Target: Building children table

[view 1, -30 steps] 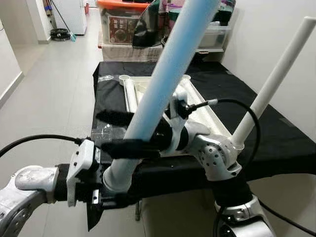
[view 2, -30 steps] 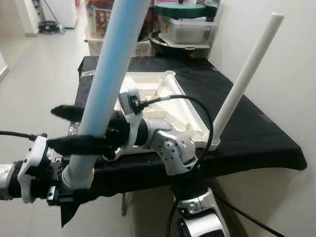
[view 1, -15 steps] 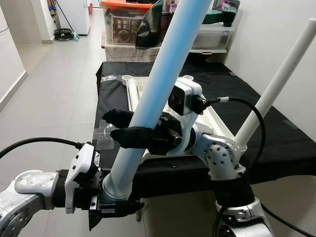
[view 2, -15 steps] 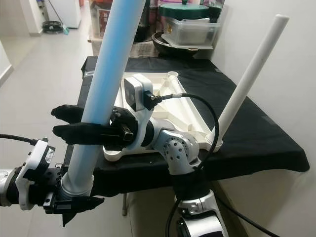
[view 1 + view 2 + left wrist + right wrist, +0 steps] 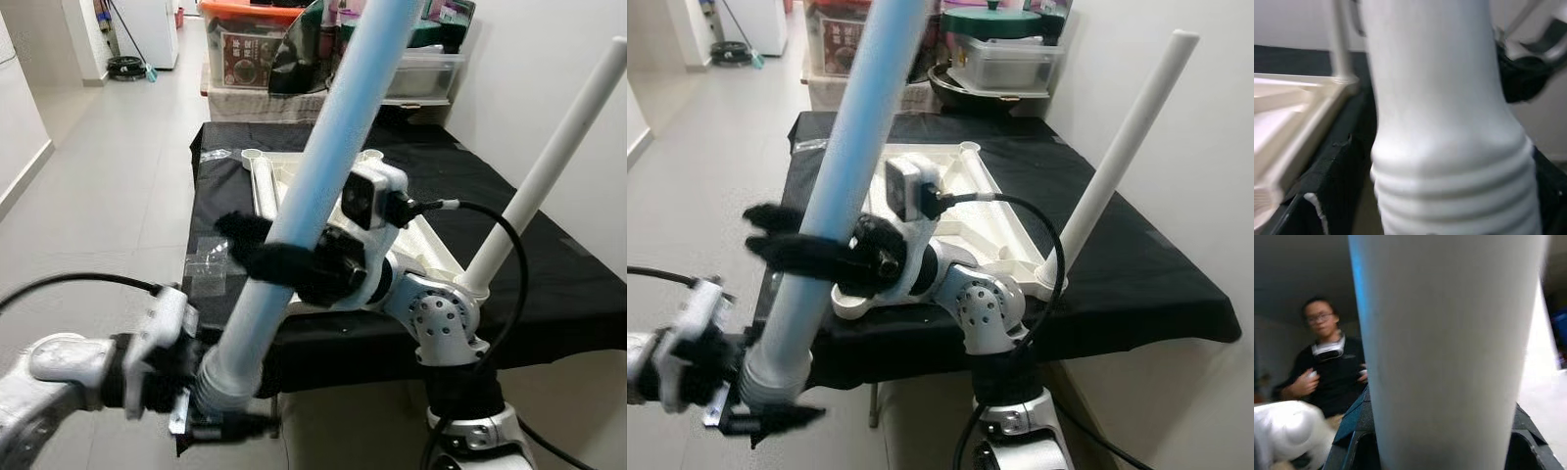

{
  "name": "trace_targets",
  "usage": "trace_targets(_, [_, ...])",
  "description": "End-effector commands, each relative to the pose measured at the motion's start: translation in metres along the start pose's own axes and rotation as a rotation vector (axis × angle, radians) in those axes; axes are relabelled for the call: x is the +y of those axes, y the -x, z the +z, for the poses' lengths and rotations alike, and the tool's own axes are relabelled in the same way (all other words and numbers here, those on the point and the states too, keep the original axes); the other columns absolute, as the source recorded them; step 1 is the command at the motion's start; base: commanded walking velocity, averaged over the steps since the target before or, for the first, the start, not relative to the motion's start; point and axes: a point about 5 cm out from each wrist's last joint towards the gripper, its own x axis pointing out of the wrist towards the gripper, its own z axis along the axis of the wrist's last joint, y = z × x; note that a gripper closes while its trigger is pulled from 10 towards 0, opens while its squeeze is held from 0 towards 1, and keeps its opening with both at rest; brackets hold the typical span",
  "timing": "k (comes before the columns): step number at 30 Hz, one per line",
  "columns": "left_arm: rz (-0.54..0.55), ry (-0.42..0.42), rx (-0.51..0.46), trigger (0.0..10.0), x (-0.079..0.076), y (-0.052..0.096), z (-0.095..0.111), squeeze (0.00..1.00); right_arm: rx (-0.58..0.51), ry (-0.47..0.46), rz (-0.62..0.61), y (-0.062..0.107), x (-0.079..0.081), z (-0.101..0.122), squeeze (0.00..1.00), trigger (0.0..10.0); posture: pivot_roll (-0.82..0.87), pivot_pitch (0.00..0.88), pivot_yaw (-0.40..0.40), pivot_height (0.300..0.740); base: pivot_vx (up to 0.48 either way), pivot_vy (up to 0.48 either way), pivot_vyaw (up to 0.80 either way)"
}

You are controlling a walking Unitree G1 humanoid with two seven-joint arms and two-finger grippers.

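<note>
Behind your fingers, the right wrist view is revealing a person (image 5: 1327, 367); both grippers, left gripper (image 5: 211, 406) and right gripper (image 5: 265, 250), are clamping the blue leg (image 5: 323, 166).

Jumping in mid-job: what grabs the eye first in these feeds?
The long pale blue table leg rises diagonally up the middle, gripped low at its ribbed end by the left hand and higher up by the right hand. Behind it, an upturned cream tabletop lies on the black-covered table, with one white leg already standing in its near right corner.
</note>
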Motion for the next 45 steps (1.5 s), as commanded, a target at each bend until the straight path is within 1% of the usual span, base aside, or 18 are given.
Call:
trace_targets(1, [0.145, 0.007, -0.011, 10.0, 0.007, 0.019, 0.002, 1.00, -0.018, 0.016, -0.064, 0.007, -0.010, 0.005, 0.00, 0.0, 0.10, 0.000, -0.099, 0.740, 0.000, 0.000, 0.00])
trace_targets(3, [0.183, 0.006, -0.012, 10.0, 0.009, 0.025, 0.002, 1.00, -0.021, 0.024, -0.087, 0.011, -0.014, 0.007, 0.00, 0.0, 0.10, 0.000, -0.099, 0.740, 0.000, 0.000, 0.00])
trace_targets(4, [0.254, 0.011, -0.020, 10.0, 0.010, 0.036, 0.001, 0.71, 0.007, 0.063, -0.129, 0.019, -0.019, 0.010, 0.00, 0.0, 0.10, 0.000, -0.099, 0.740, 0.000, 0.000, 0.00])
trace_targets(6, [0.266, 0.013, -0.023, 10.0, 0.011, 0.038, 0.001, 0.71, 0.016, 0.073, -0.138, 0.020, -0.020, 0.011, 0.00, 0.0, 0.10, 0.000, -0.099, 0.740, 0.000, 0.000, 0.00])
trace_targets(7, [0.306, 0.006, -0.035, 10.0, 0.011, 0.044, 0.002, 0.00, 0.043, 0.098, -0.167, 0.025, -0.023, 0.011, 0.00, 0.0, 0.11, 0.000, -0.108, 0.740, 0.000, 0.000, 0.00])
trace_targets(9, [0.360, 0.002, -0.057, 10.0, 0.012, 0.051, 0.003, 0.00, 0.068, 0.125, -0.205, 0.031, -0.028, 0.012, 0.00, 0.0, 0.12, 0.000, -0.114, 0.740, 0.000, 0.000, 0.00])
trace_targets(10, [0.470, -0.001, -0.075, 10.0, 0.012, 0.064, 0.002, 0.00, 0.135, 0.210, -0.309, 0.041, -0.039, 0.015, 0.00, 0.0, 0.12, 0.000, -0.119, 0.740, 0.000, 0.000, 0.00])
trace_targets(13, [0.501, 0.001, -0.072, 10.0, 0.011, 0.067, -0.001, 0.00, 0.160, 0.244, -0.344, 0.044, -0.042, 0.015, 0.00, 0.0, 0.12, 0.000, -0.119, 0.740, 0.000, 0.000, 0.00])
trace_targets(15, [0.653, 0.009, -0.050, 10.0, 0.016, 0.075, -0.010, 0.00, 0.239, 0.347, -0.509, 0.050, -0.059, 0.010, 0.00, 0.0, 0.13, 0.000, -0.121, 0.740, 0.000, 0.000, 0.00])
trace_targets(16, [0.653, 0.009, -0.050, 10.0, 0.016, 0.075, -0.010, 0.00, 0.239, 0.347, -0.509, 0.050, -0.059, 0.010, 0.00, 0.0, 0.13, 0.000, -0.121, 0.740, 0.000, 0.000, 0.00])
trace_targets(17, [0.747, 0.021, -0.034, 10.0, 0.019, 0.079, -0.017, 0.00, 0.272, 0.396, -0.595, 0.052, -0.067, 0.007, 0.00, 0.0, 0.13, 0.000, -0.121, 0.740, 0.000, 0.000, 0.00])
trace_targets(19, [0.747, 0.021, -0.034, 10.0, 0.019, 0.079, -0.017, 0.00, 0.272, 0.396, -0.595, 0.052, -0.067, 0.007, 0.00, 0.0, 0.13, 0.000, -0.121, 0.740, 0.000, 0.000, 0.00])
trace_targets(20, [0.840, 0.043, 0.000, 10.0, 0.023, 0.082, -0.027, 0.00, 0.294, 0.433, -0.654, 0.053, -0.073, 0.003, 0.00, 0.0, 0.14, 0.000, -0.124, 0.740, 0.000, 0.000, 0.00])
trace_targets(21, [0.872, 0.070, 0.022, 10.0, 0.019, 0.078, -0.038, 0.00, 0.313, 0.450, -0.685, 0.053, -0.077, -0.003, 0.00, 0.0, 0.15, 0.000, -0.123, 0.740, 0.000, 0.000, 0.00])
trace_targets(26, [0.859, 0.129, 0.008, 10.0, 0.009, 0.060, -0.050, 0.00, 0.392, 0.482, -0.718, 0.051, -0.084, -0.015, 0.00, 0.0, 0.16, 0.000, -0.133, 0.740, 0.000, 0.000, 0.00])
trace_targets(34, [0.860, 0.176, -0.049, 10.0, 0.005, 0.049, -0.054, 0.00, 0.443, 0.555, -0.839, 0.054, -0.099, -0.017, 0.00, 0.0, 0.16, 0.000, -0.133, 0.740, 0.000, 0.000, 0.00])
trace_targets(40, [0.885, 0.195, -0.077, 10.0, 0.004, 0.039, -0.057, 0.00, 0.420, 0.596, -0.905, 0.053, -0.105, -0.024, 0.00, 0.0, 0.17, 0.000, -0.131, 0.740, 0.000, 0.000, 0.00])
trace_targets(45, [0.898, 0.203, -0.080, 10.0, 0.005, 0.037, -0.060, 0.00, 0.365, 0.567, -0.948, 0.051, -0.107, -0.024, 0.00, 0.0, 0.16, 0.000, -0.125, 0.740, 0.000, 0.000, 0.00])
